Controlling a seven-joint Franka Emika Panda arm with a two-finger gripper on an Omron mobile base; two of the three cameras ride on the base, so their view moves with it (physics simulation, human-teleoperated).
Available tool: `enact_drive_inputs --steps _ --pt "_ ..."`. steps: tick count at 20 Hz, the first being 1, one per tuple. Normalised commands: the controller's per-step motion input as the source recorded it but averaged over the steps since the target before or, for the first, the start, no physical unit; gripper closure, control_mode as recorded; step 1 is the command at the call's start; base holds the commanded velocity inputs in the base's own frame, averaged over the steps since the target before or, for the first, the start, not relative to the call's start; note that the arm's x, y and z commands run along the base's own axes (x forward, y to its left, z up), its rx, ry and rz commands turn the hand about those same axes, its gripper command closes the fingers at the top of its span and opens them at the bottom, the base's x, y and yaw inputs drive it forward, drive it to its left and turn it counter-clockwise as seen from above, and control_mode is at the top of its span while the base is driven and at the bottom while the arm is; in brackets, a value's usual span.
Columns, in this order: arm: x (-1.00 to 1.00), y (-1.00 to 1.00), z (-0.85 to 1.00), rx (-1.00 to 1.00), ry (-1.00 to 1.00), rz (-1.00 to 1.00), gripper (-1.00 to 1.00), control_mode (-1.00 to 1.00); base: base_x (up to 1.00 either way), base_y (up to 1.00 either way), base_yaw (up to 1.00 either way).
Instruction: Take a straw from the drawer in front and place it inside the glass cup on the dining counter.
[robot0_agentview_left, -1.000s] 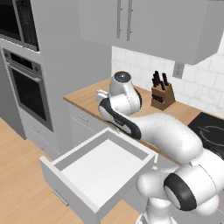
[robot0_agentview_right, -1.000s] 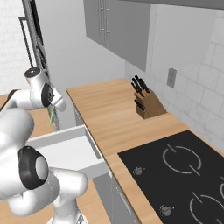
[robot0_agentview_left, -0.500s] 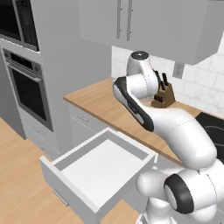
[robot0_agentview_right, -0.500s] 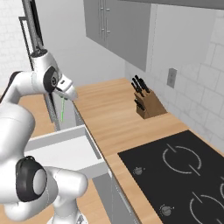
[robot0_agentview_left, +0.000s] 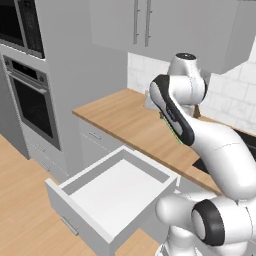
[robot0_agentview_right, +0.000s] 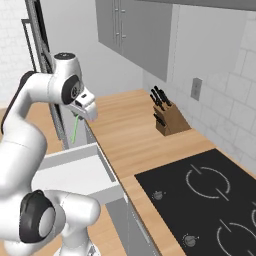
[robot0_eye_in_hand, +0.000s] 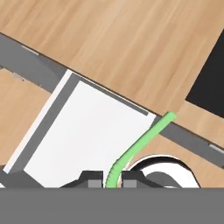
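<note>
The end effector (robot0_eye_in_hand: 113, 178) has been raised well clear of the drawer (robot0_agentview_left: 116, 191) and swung upward over the last second; earlier it was low, close over the open drawer, and now it is held high above the tabletop (robot0_agentview_left: 131, 118), seen at the end of the bent arm in the right base view (robot0_agentview_right: 80, 114); the fingers (robot0_eye_in_hand: 130, 179) are pressed together on the straw (robot0_eye_in_hand: 136, 145), pinched at its upper end in the hand view; the straw is seen as a thin green line hanging below the end effector in the right base view (robot0_agentview_right: 74, 129), and a sliver of green is glimpsed behind the arm in the left base view (robot0_agentview_left: 175, 134); the pick is judged done, with the carry to the dining counter not yet begun; a base drive or a wide swing is likely needed, since no cup is seen near the end effector.

Containers: the drawer is left pulled out, well below the end effector; its white interior is seen bare in the left base view and in the hand view (robot0_eye_in_hand: 83, 131); nothing is seen lying in it; whether a far corner holds anything cannot be told, since part is hidden by the arm; the straw is held over it, not touching it.

Other: a knife block (robot0_agentview_right: 167, 119) stands well off to one side on the tabletop; a dark cooktop (robot0_agentview_right: 205, 195) lies on the near side of it; neither is close to the end effector.
</note>
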Motion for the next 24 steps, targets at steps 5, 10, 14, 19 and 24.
enact_drive_inputs --steps 5,10,14,19,24 --pt "-0.71 -0.02 0.05 0.00 -0.17 0.00 1.00 -1.00 0.00 0.00 0.00" --pt "0.00 0.00 0.00 0.00 0.00 0.00 1.00 1.00 -1.00 0.08 0.04" --pt "0.00 0.00 0.00 0.00 0.00 0.00 1.00 1.00 -1.00 0.69 0.33" --pt "0.00 0.00 0.00 0.00 0.00 0.00 1.00 1.00 -0.76 0.93 0.65" --pt "0.00 0.00 0.00 0.00 0.00 0.00 1.00 1.00 -0.30 0.89 0.81"
